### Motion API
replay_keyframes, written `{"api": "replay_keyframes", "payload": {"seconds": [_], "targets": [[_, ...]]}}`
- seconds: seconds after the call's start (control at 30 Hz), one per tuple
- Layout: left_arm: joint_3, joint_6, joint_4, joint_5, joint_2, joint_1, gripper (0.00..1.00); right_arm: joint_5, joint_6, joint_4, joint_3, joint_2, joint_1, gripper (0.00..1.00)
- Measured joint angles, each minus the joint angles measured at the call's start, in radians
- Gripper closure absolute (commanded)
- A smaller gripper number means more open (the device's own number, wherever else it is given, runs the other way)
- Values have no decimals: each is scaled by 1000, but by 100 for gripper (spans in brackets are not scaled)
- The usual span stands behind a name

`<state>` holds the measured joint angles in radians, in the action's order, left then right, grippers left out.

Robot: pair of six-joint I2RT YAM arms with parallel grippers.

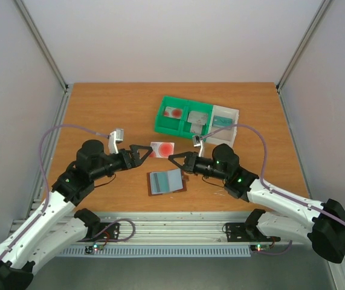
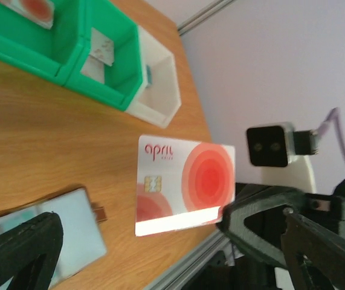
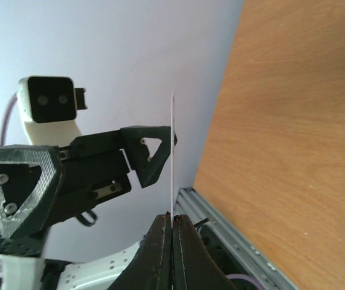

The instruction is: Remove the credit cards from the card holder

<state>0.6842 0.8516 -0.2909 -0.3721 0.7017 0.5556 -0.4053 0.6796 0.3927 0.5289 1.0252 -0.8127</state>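
Black plastic just left of the middle of the top view is the left gripper (image 1: 145,156), pointing right with its jaws spread wide and nothing clamped in them. Right off its tips is a white credit card (image 1: 162,149) with red rings on it, up in the air above the wooden table (image 1: 99,109), about the middle of the frame. In the left wrist view the card (image 2: 184,184) sits face-on in the centre, chip showing, and a dark finger has it by the lower right corner. That finger belongs to the right gripper (image 1: 172,159), which comes in from the right of the top view. The right wrist view settles it: the card (image 3: 173,157) is edge-on, a thin pale line running up from the right gripper (image 3: 172,222) at the bottom centre, fingers pinched tight on it. One tip of the left gripper is right next to the card edge there, but I can't tell if it's touching. The card holder (image 1: 165,181) lies open flat on the table just below the card and between the two grippers, pale blue-grey pockets up, brown rim showing. Further up and right is a green tray (image 1: 172,130) with a white end section, a few cards lying in its compartments, well apart from the holder.
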Motion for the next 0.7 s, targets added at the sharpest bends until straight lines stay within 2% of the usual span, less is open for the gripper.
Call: {"api": "replay_keyframes", "payload": {"seconds": [0.37, 0.7], "targets": [[2, -109, -101, 27, 17, 0, 1, 185, -201, -406, 298, 127, 22, 99], [-51, -188, -154, 57, 72, 0, 1, 265, -278, -514, 408, 345, 88, 99]]}}
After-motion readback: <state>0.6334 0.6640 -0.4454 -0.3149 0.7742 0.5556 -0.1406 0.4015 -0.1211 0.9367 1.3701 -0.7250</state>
